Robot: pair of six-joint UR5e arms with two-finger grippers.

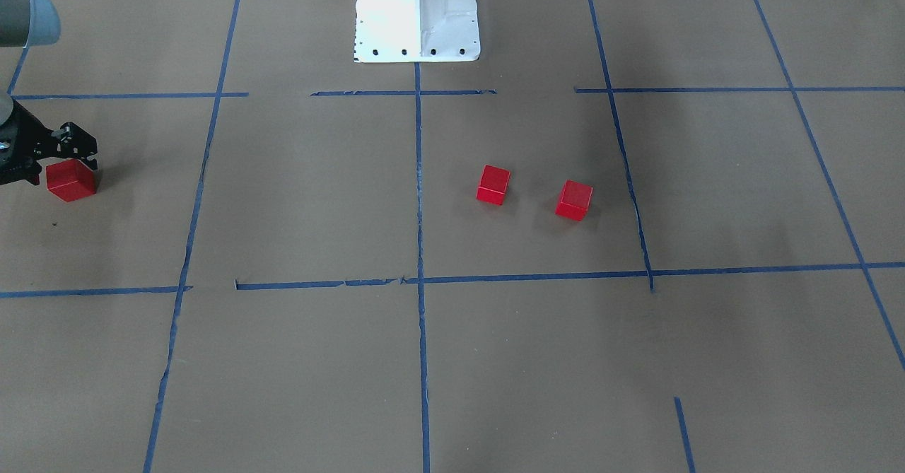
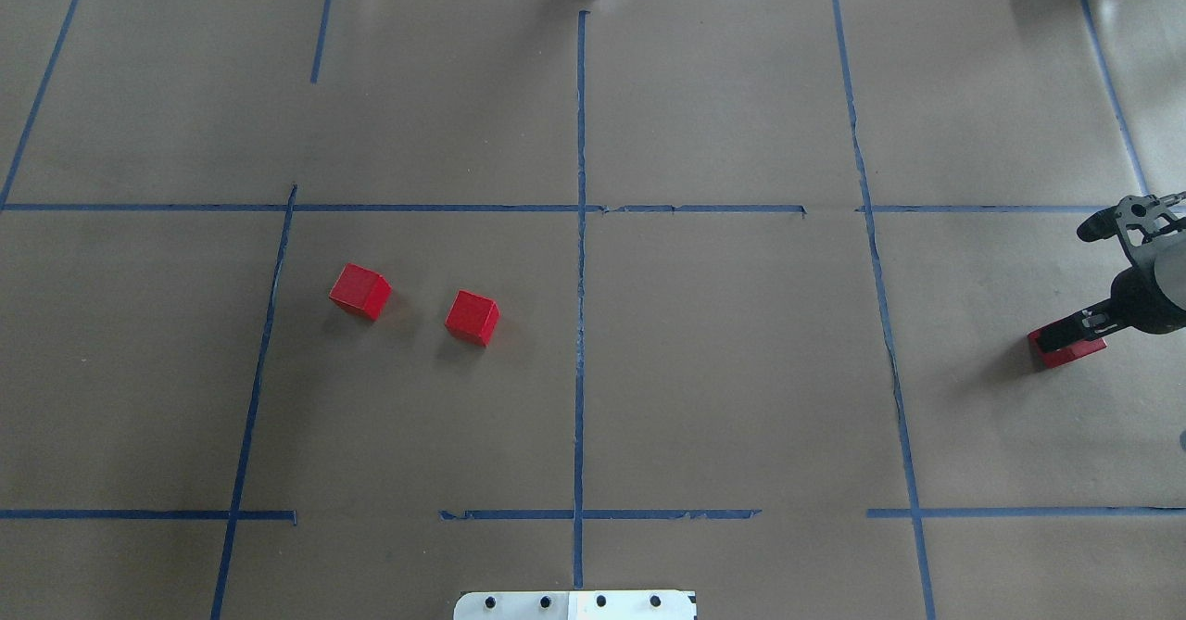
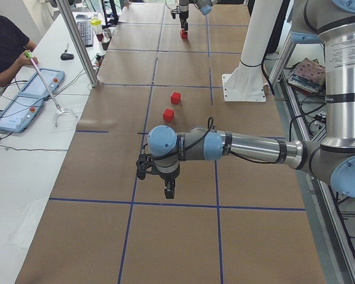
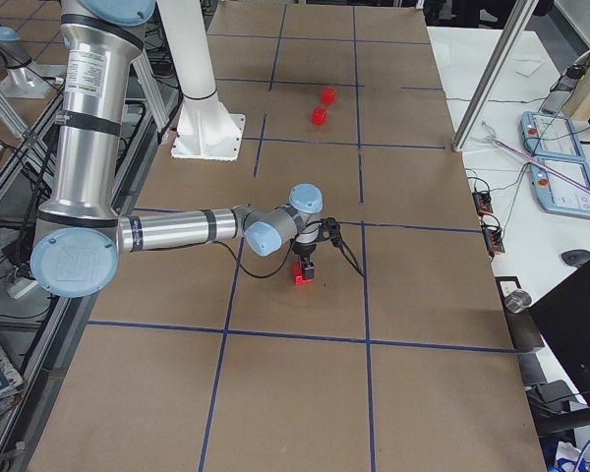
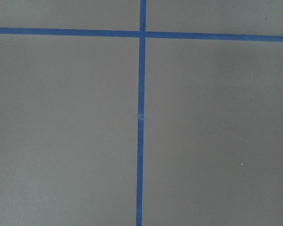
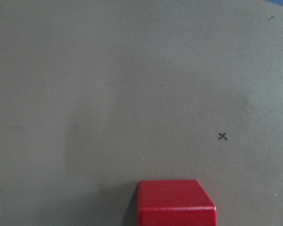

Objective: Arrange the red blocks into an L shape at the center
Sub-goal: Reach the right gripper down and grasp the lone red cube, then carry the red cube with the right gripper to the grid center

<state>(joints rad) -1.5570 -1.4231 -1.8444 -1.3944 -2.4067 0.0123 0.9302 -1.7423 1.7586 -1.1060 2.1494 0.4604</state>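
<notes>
Two red blocks (image 2: 360, 291) (image 2: 472, 317) lie apart on the brown paper, left of the center tape line (image 2: 581, 323). The front view shows them as red blocks (image 1: 493, 184) (image 1: 573, 200). A third red block (image 2: 1066, 351) (image 1: 71, 180) rests far out on my right side. My right gripper (image 2: 1079, 328) hangs straight down over it, open, fingers astride it. That block (image 6: 176, 202) fills the bottom edge of the right wrist view. My left gripper (image 3: 168, 190) hovers over a tape crossing, shown only from the side; I cannot tell its state.
The white robot base (image 1: 417, 13) stands at the table's edge in line with the center line. Blue tape (image 5: 140, 117) splits the paper into cells. A side table (image 3: 29, 100) holds tablets, with a seated person (image 3: 3, 41) and a metal post (image 3: 77, 41) beside it.
</notes>
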